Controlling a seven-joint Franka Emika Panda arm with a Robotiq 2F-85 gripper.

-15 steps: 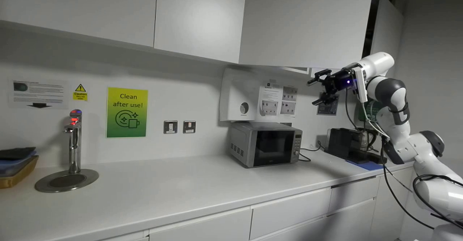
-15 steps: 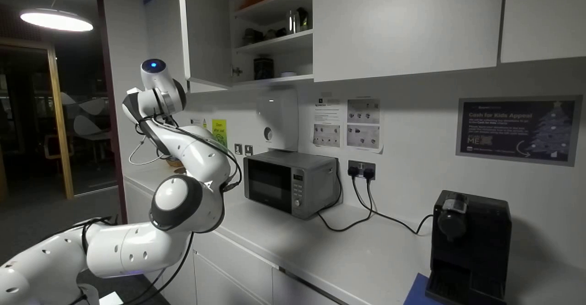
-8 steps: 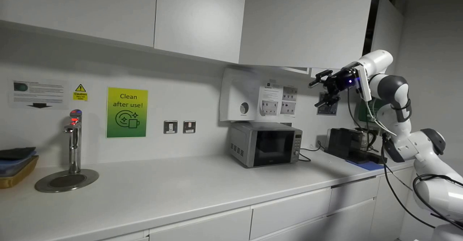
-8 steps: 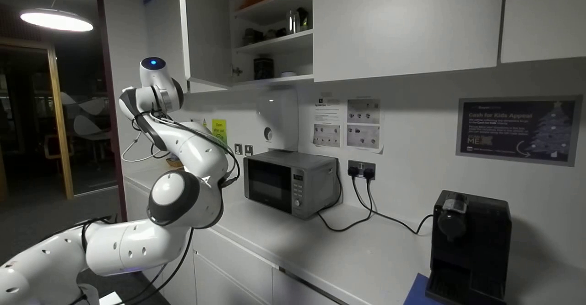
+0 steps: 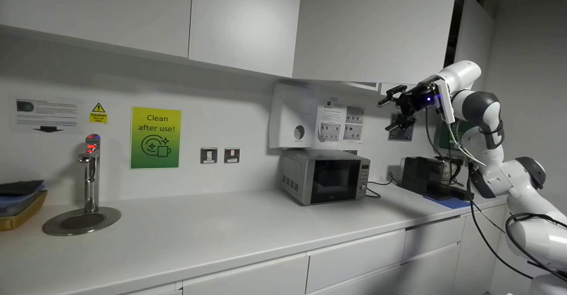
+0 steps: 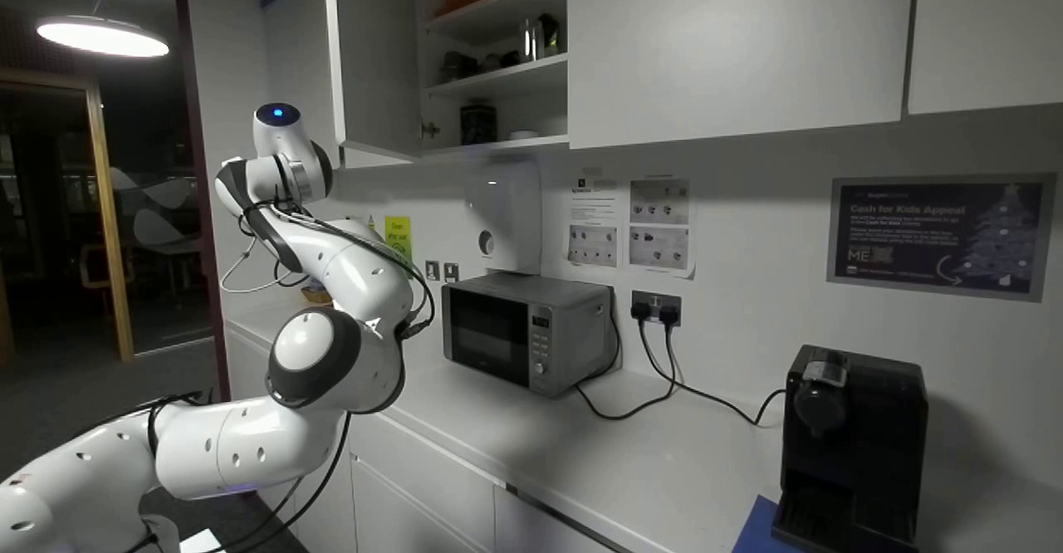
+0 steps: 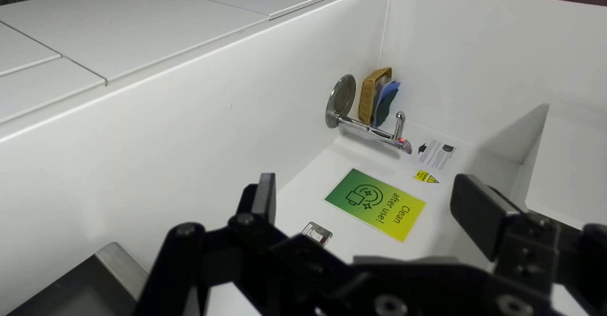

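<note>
Microwave [image 5: 325,177] looks like the closest thing to your jaws, on the desk [image 5: 212,233] below them, no contact. Jaws are spread wide and you've got nothing between them. I'd bet it's heavy and stiff, casing [image 6: 577,337] kinda slippery, door [image 5: 335,180] breakable if it's glass. No handle that I can spot, so your best hold is probably the casing edges or the knob [image 6: 540,368]. Counts: one microwave, one tap [image 5: 91,182], one Clean sign [image 5: 155,137], two switch plates [image 5: 209,155], two plugs [image 6: 640,310], one coffee machine [image 6: 859,437].

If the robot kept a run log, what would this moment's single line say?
gripper: open, empty, in mid-air | microwave: closed, on counter | cupboard door: open | tap: lit red near top
</note>
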